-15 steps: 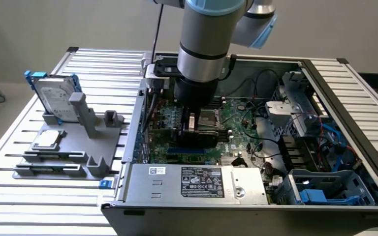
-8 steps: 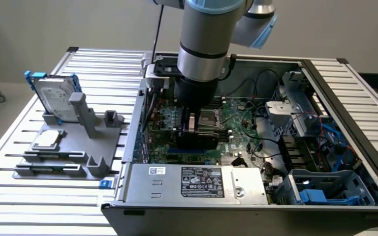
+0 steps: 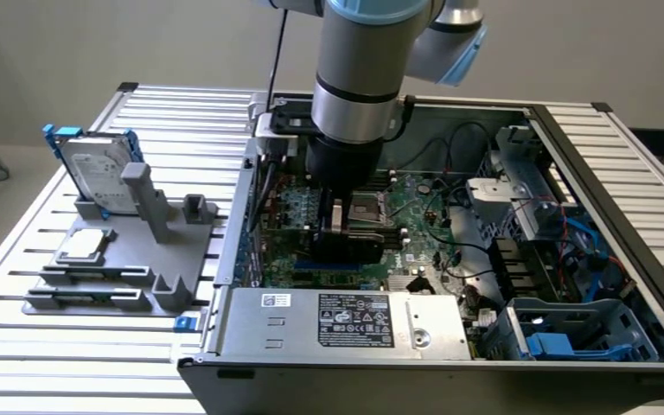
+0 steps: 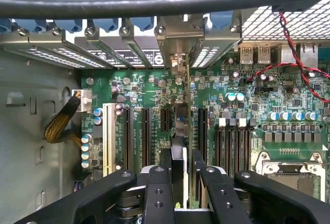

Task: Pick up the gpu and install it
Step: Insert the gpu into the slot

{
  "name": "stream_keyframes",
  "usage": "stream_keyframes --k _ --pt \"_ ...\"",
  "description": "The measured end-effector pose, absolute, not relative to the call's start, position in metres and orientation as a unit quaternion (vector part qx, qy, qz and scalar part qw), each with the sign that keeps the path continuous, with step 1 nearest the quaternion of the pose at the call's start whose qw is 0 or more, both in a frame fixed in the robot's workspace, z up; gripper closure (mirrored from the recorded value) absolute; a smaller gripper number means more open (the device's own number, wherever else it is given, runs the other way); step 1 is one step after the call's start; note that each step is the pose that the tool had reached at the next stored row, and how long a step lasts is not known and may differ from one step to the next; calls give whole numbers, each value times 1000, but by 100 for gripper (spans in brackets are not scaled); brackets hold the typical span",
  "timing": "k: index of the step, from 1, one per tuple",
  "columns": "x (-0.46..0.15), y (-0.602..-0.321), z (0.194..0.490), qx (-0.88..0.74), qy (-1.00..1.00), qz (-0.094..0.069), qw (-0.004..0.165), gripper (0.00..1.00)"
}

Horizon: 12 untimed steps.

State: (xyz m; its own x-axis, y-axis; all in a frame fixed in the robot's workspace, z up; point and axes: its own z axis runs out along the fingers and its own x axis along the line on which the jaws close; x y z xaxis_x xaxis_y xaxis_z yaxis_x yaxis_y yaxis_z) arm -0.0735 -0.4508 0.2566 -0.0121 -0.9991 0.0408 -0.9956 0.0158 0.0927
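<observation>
My gripper (image 4: 179, 158) is down inside the open computer case (image 3: 643, 259), over the green motherboard (image 4: 139, 87). It is shut on the gpu (image 4: 180, 118), which I see edge-on as a thin upright card running between the black fingers (image 4: 157, 182) toward the rear of the case. The card's silver bracket (image 4: 178, 38) stands at the rear slot openings. The gpu lines up with one of the long black expansion slots (image 4: 146, 136); whether it is seated I cannot tell. In the exterior view the gripper (image 3: 344, 226) hides part of the card.
A silver hard drive with blue rails (image 3: 99, 169) and a small square CPU chip (image 3: 86, 245) sit on the grey fixture (image 3: 136, 290) outside the case. The power supply (image 3: 344, 320), a black cable (image 4: 154, 4), red-black wires (image 4: 294, 53) and the CPU socket (image 4: 289, 175) crowd the case.
</observation>
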Motion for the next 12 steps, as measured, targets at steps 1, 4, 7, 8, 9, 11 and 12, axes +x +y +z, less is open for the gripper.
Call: stream_keyframes --k 1,4,7,8,9,11,12 --pt "-74 -451 256 701 -711 -19 47 74" --pt "-74 -451 256 701 -711 -19 47 74" --pt "-74 -451 255 701 -711 -19 47 74" --pt "-74 -451 255 701 -711 -19 47 74" --pt "-74 -451 255 701 -711 -19 47 74" --pt "-74 -451 255 701 -711 -19 47 74" --pt "-74 -451 255 701 -711 -19 47 74"
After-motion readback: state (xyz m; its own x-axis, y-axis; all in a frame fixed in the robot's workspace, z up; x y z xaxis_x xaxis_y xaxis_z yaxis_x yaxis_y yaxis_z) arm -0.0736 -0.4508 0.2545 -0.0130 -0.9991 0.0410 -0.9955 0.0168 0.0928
